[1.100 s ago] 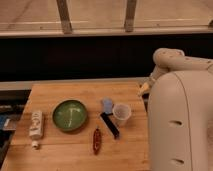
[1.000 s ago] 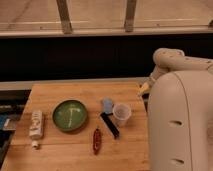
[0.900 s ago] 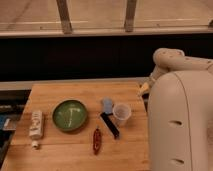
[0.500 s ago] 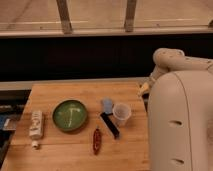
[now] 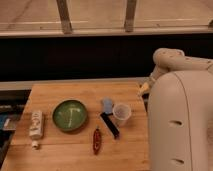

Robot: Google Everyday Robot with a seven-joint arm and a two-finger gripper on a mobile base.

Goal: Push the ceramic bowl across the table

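Observation:
The green ceramic bowl (image 5: 70, 115) sits on the wooden table (image 5: 60, 92), left of centre, with pale streaks inside. My white arm (image 5: 180, 115) fills the right side of the view. The gripper (image 5: 144, 89) shows only as a pale tip at the table's far right edge, well to the right of the bowl and apart from it; most of it is hidden behind the arm.
A translucent plastic cup (image 5: 121, 113), a small blue object (image 5: 107, 104) and a black bar-shaped item (image 5: 110, 125) lie right of the bowl. A red object (image 5: 96, 140) lies in front of it. A white bottle (image 5: 35, 125) lies to its left.

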